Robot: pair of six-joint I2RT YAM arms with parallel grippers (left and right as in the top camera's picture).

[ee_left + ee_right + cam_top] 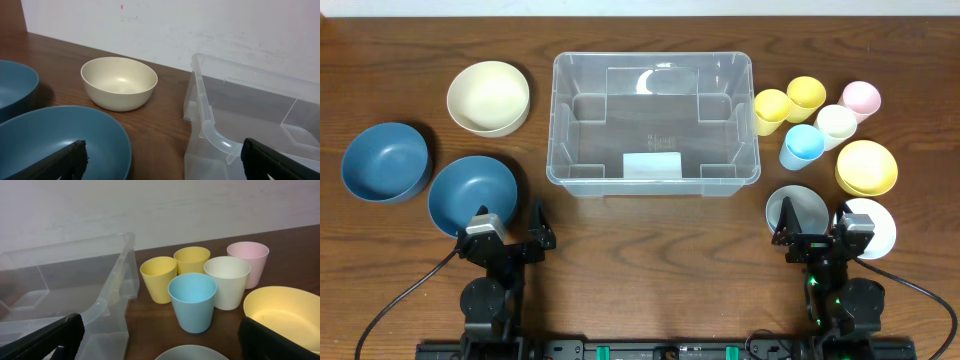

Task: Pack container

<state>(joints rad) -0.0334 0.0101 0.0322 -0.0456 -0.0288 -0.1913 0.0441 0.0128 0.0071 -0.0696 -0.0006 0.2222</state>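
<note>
The large clear rectangular plastic container [556, 120] sat empty, central on the bench [650, 240], probably reachable by left gripper [510, 228] and right gripper [815, 232], both spread wide.

A dark brown wooden table [640, 255] with a fine lengthwise grain fills the overhead view. A plain white wall [150, 25], faintly scuffed and smudged, rises along its far edge. The light is soft and even, with only pale shadows on the wood.

Looks like a robotics lab bench: wooden tabletop [650, 235] against a plain white wall [165, 25], with a cabled left arm [488, 290] and right arm [840, 295] fixed at its edge.
</note>
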